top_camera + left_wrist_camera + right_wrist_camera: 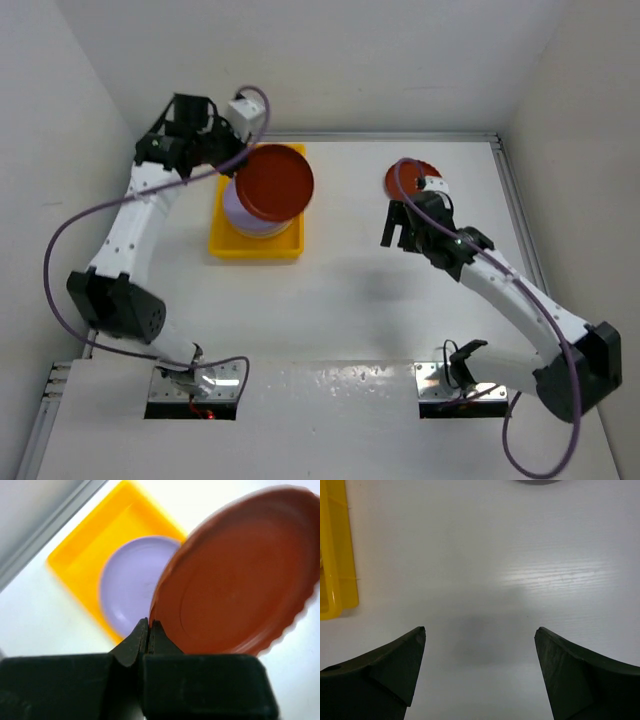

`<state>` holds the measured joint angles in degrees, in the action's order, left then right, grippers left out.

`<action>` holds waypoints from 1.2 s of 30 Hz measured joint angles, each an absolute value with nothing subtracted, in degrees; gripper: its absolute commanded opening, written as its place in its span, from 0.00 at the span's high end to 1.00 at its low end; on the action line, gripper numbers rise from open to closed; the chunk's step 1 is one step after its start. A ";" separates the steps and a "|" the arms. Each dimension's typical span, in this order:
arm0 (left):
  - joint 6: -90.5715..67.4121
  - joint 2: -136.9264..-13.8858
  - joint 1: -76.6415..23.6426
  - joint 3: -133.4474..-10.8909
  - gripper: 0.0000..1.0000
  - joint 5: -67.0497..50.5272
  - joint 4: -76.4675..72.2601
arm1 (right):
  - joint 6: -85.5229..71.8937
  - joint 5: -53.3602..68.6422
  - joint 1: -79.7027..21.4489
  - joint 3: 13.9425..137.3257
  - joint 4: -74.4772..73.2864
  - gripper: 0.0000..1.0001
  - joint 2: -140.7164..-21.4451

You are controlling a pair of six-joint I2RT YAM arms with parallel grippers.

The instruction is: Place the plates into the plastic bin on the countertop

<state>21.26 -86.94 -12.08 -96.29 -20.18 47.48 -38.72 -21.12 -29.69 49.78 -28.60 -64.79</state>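
Observation:
My left gripper (241, 168) (149, 624) is shut on the rim of a dark red plate (277, 182) (240, 575), which hangs tilted above the plastic bin (255, 250) (90, 555). A lavender plate (248, 222) (130, 585) lies in the yellow bin, on top of what looks like a stack. A second dark red plate (415, 172) lies on the white countertop (380, 300) at the back right, partly behind my right arm's cable. My right gripper (399, 232) (480, 630) hovers open over bare countertop just in front of that plate, nothing between its fingers.
The countertop's raised metal edge (515, 215) runs along the right side and the back, with white walls close behind. The bin's yellow wall (335, 555) shows at the left of the right wrist view. A purple cable (80, 225) loops off the left arm.

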 measured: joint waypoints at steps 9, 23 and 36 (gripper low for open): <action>13.34 -117.16 3.05 -114.65 1.00 -19.03 50.19 | -35.18 -9.78 -16.32 72.90 -29.43 0.12 -89.93; 11.11 -124.29 2.83 -116.31 0.82 -18.52 53.08 | -46.35 -7.29 -1.13 79.00 -30.48 0.14 -107.22; 12.12 -124.29 -0.40 -117.27 0.67 -15.55 53.21 | -56.03 -7.31 4.45 93.51 -30.44 0.33 -126.93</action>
